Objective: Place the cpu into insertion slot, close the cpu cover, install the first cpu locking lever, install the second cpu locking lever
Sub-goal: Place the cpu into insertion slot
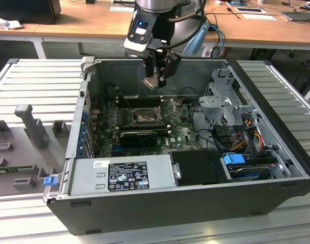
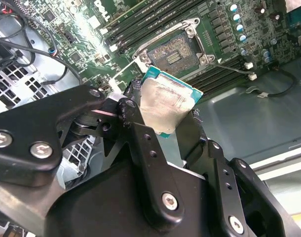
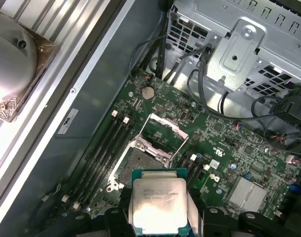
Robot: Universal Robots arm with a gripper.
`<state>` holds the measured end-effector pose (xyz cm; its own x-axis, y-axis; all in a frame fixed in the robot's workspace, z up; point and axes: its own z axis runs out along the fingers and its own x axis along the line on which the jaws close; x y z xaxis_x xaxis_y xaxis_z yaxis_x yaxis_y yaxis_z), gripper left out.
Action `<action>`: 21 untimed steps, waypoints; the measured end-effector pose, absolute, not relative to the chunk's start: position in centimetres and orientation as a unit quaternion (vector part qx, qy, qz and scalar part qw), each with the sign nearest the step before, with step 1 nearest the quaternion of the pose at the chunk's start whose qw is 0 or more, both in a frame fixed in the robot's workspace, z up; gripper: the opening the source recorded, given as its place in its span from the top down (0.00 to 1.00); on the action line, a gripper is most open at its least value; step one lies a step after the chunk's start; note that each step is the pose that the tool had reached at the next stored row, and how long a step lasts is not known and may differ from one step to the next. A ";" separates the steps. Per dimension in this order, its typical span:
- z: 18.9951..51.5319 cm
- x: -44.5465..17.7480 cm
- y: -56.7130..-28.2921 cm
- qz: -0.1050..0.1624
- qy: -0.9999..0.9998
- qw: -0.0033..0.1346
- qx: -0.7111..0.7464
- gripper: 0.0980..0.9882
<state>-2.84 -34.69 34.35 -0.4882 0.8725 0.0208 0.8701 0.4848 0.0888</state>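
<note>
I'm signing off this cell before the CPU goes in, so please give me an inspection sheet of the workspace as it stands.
Surface: ribbed grey table carrying the open computer case.
Job's things: cpu held above the motherboard; insertion slot empty; cpu cover swung open.
Clutter: grey fixture tray on the exterior view's left.
Grippers: gripper shut on the cpu, hovering over the slot, not touching it.
Cables: coloured wire bundle beside the drive cage, apart from the slot.
Surroundings: wooden desks behind the table.
</note>
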 end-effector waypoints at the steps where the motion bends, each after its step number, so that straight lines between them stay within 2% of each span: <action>1: 34.3 -2.8 -34.7 0.044 0.860 0.014 0.508 0.52; 21: 33.9 -2.8 -34.7 0.042 0.822 0.016 0.568 0.52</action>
